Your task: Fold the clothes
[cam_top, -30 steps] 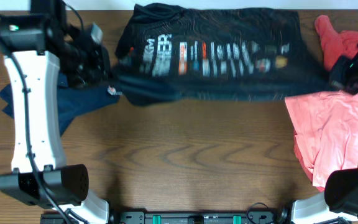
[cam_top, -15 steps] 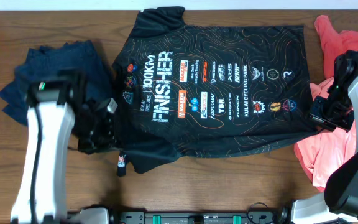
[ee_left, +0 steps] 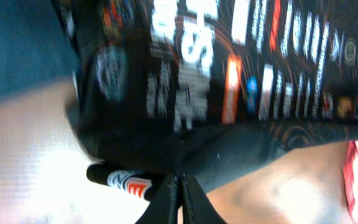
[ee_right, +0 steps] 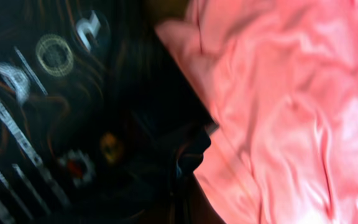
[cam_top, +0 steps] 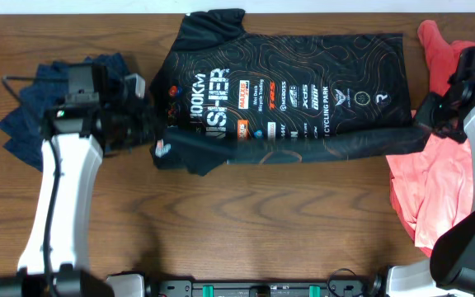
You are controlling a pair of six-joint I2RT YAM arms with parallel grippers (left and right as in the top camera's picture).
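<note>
Jersey (cam_top: 303, 66) reading "100KM", "CYCLING PARK", its hem pinched by left hand (ee_left: 180, 185) and right hand (cam_top: 425, 120).

even overhead light leaves the wooden table (cam_top: 262, 223) sharp from above but with bright glare patches in the left wrist view, while both wrist views are motion-blurred, the black jersey (ee_left: 229, 68) logos smeared.

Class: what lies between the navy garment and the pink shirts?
The black jersey, lower edge folded up, lies between navy garment and pink shirts; the overhead view shows it.
</note>
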